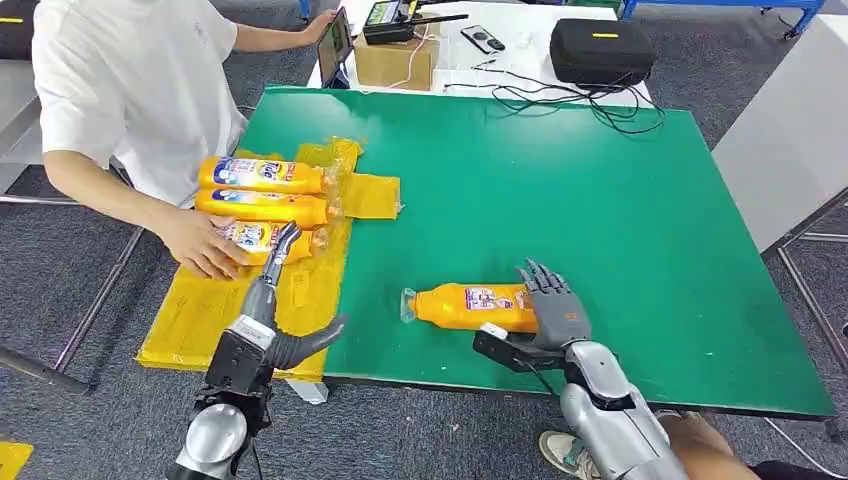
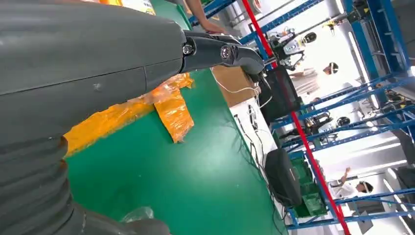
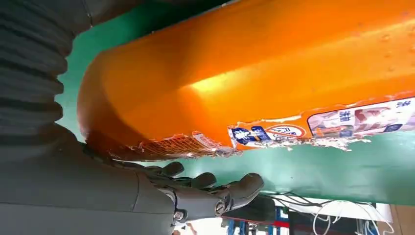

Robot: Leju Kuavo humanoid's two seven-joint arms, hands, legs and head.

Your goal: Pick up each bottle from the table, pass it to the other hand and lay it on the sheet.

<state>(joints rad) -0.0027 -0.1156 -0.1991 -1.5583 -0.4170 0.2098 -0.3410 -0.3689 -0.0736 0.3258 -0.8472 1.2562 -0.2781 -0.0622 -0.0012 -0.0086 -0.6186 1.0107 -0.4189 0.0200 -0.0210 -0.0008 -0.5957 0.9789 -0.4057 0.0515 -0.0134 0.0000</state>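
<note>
A person's hand rests on the nearest of three bottles lying on the yellow sheet, and the left hand hovers there with fingers spread, holding nothing. On the green table lies the remaining bottle, cap pointing left. The right hand sits at its base, fingers extended (not visibly wrapped round it). A good grasp likely means closing round the body squarely before lifting.
</note>
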